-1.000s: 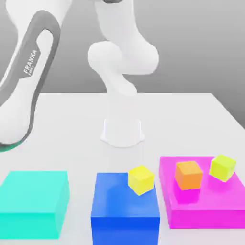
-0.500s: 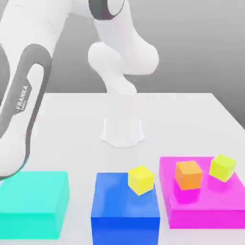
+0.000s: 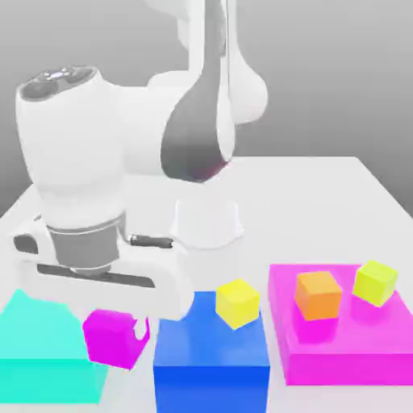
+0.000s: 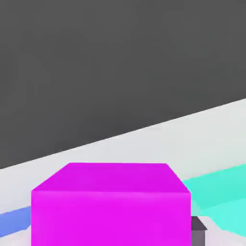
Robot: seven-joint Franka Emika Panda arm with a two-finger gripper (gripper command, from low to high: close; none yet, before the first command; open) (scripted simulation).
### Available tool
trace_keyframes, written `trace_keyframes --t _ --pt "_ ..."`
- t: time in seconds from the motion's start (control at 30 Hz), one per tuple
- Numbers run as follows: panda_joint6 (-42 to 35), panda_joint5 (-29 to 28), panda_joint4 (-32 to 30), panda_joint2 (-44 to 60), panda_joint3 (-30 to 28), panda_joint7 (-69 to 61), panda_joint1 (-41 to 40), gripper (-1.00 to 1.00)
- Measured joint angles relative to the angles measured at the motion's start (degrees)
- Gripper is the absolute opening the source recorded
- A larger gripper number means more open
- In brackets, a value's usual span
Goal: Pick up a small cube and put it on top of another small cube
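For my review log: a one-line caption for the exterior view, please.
Gripper holds the small magenta cube aloft between the cyan block and blue block.

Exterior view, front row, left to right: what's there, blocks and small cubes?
Cyan block → magenta-pink small cube held in the gripper → blue block → yellow cube on it → magenta block → orange cube → yellow-green cube.

A small plain magenta-pink cube [image 4: 110, 204] stood close before the camera — behind it lay a pale grey table surface [image 4: 144, 144], a flat cyan block [image 4: 221, 194] and a blue patch [image 4: 14, 222].
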Motion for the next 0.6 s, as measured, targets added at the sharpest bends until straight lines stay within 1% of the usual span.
trace_keyframes --t 0.07,0.23,0.3,0.37,0.47,0.5,0.6 --pt "-0.84 -1.93 -3.17 -4.23 1.57 2.29 2.1 -1.0" --pt "-3.04 -6.96 -11.07 -14.6 5.77 8.29 4.18 -1.0" --pt "-4.19 -7.9 -13.6 -18.33 7.28 7.8 5.22 -1.0" --pt "-2.32 -7.94 -15.28 -18.18 7.68 6.4 5.86 -1.0" --pt "4.23 -7.76 -17.41 -13.77 7.76 5.82 6.06 -1.0" --pt "5.88 -7.74 -17.89 -12.57 7.72 5.79 6.12 1.0" --pt "5.88 -7.74 -17.89 -12.57 7.72 5.79 6.12 1.0"
